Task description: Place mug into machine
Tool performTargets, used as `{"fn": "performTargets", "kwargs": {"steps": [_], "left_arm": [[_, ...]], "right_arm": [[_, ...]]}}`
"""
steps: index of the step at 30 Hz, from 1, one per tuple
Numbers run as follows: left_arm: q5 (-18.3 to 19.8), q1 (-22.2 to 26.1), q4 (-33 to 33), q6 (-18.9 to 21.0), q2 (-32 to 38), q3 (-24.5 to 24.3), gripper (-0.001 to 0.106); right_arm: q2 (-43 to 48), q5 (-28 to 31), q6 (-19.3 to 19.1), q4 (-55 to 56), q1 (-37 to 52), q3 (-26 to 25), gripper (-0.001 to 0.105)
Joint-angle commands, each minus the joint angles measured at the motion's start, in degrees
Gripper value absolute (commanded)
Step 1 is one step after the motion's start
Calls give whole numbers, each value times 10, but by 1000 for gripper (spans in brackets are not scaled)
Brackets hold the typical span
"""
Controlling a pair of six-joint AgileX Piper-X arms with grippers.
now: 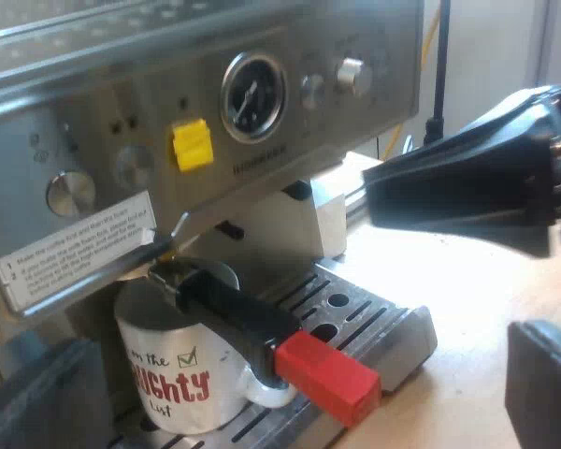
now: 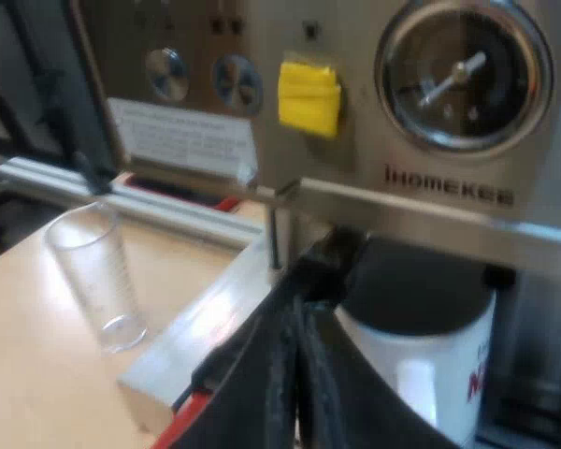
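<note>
A white mug [image 1: 168, 374] with red and green lettering stands on the drip tray [image 1: 365, 323] of the espresso machine [image 1: 93, 140], right under the locked-in metal holder. The holder's dark handle [image 1: 229, 313] juts out over the mug and ends in red [image 1: 327, 374]. My left gripper [image 1: 441, 271] hangs open over the wooden table beside the tray, a short way off the red end, nothing between its fingers. In the right wrist view my right gripper [image 2: 296, 374] is shut in front of the mug [image 2: 421, 365], holding nothing that I can see, with a sliver of red [image 2: 182, 416] beside it.
An empty measuring glass [image 2: 93, 276] stands upright on the wooden table [image 2: 37, 374] beside the machine. The machine's front [image 2: 355, 196] carries a pressure gauge [image 2: 458, 75], a yellow tag [image 2: 309, 96], knobs and a white label. The metal overhang sits low over the mug.
</note>
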State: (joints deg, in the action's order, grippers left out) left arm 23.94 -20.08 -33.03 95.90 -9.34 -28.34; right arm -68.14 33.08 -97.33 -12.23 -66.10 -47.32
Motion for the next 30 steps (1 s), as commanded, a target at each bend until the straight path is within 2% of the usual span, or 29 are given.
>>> {"fn": "performTargets", "kwargs": {"steps": [1, 3, 15, 25, 30], "left_arm": [[2, -2, 8, 6, 3, -9, 87], [2, -2, 17, 6, 4, -11, 87], [3, -2, 17, 6, 4, -14, 87], [3, -2, 17, 6, 4, -14, 87], [3, -2, 17, 6, 4, -14, 87]], "right_arm": [[-19, 13, -21, -26, -1, -19, 0], [-38, 21, -31, -35, 5, -36, 0], [-114, 13, -32, -34, 48, -125, 0], [-153, 11, -32, -33, 85, -162, 0], [-157, 38, -32, -34, 106, -164, 0]]}}
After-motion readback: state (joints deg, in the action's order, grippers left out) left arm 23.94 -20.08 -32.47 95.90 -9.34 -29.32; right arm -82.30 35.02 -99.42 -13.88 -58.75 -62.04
